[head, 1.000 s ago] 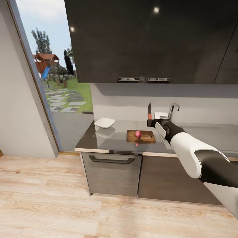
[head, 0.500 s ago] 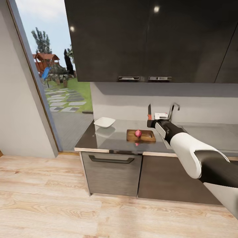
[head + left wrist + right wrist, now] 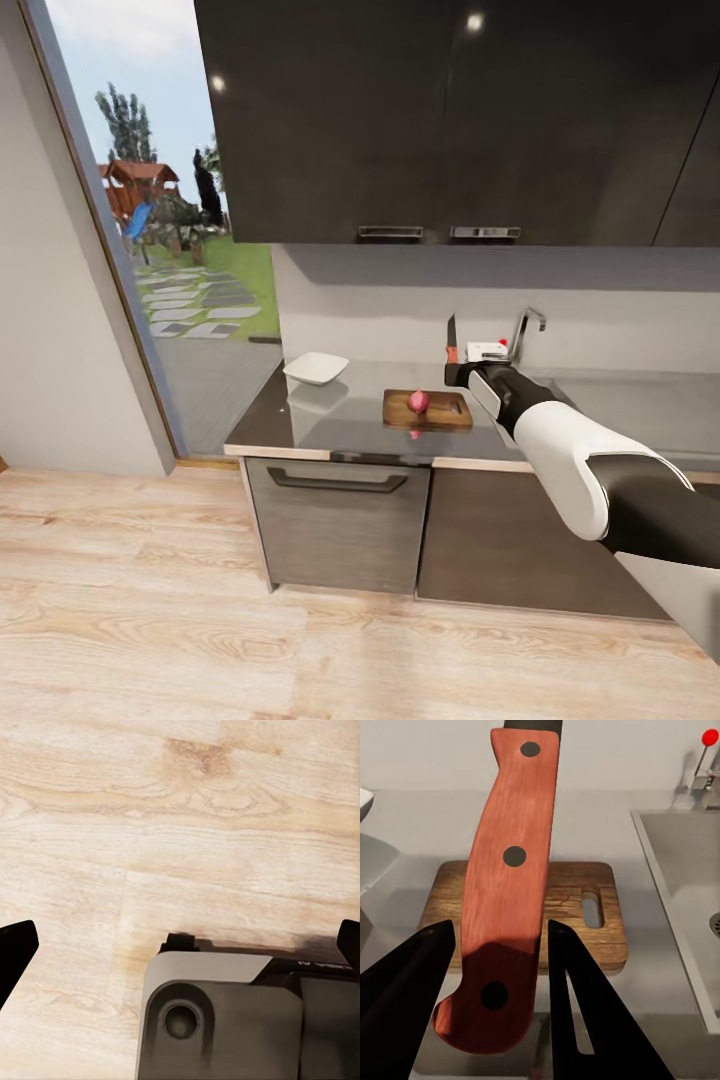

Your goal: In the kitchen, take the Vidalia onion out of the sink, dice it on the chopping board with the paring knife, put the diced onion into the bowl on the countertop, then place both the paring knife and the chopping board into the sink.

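Vidalia onion [image 3: 418, 401] sits whole on the chopping board [image 3: 428, 411]; our right gripper [image 3: 495, 945] clamps the paring knife [image 3: 507, 885] upright beside it. Our left gripper [image 3: 180, 945] hangs open. We could roll the onion off with a skewed cut.

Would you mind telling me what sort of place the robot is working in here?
A home kitchen, most likely: dark wall cabinets above a glossy countertop, a sink with a tap, and a chopping board.
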Robot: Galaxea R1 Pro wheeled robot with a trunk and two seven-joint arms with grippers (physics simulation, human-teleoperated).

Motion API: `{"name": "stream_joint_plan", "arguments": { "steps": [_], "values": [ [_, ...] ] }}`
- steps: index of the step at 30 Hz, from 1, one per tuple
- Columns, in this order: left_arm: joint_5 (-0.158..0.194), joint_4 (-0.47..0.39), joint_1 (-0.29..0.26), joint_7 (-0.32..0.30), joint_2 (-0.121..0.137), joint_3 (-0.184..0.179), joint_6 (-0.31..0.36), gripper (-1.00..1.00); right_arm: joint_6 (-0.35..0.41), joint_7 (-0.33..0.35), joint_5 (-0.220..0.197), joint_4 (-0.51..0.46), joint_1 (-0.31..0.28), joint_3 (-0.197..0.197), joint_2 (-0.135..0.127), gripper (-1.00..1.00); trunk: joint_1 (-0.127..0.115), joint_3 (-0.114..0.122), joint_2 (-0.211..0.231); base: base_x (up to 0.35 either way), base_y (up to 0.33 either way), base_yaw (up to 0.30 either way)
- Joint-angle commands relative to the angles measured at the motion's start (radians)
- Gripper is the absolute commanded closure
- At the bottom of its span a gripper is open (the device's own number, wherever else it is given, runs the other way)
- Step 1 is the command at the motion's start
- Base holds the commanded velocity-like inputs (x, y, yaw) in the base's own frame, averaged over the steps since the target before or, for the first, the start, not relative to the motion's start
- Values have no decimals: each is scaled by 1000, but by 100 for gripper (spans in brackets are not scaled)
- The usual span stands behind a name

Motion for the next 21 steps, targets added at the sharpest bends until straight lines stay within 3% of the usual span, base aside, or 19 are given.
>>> {"name": "stream_joint_plan", "arguments": {
  "steps": [1,21],
  "values": [
    [7,4,-2,0,0,-1,-8,-100,5,-4,-7,-2,-1,2,0,100,4,-5,-9,0,0,0],
    [7,4,-2,0,-2,-1,-8,-100,5,-5,-7,-2,-1,2,1,100,81,-67,-149,0,0,0]
  ]
}}
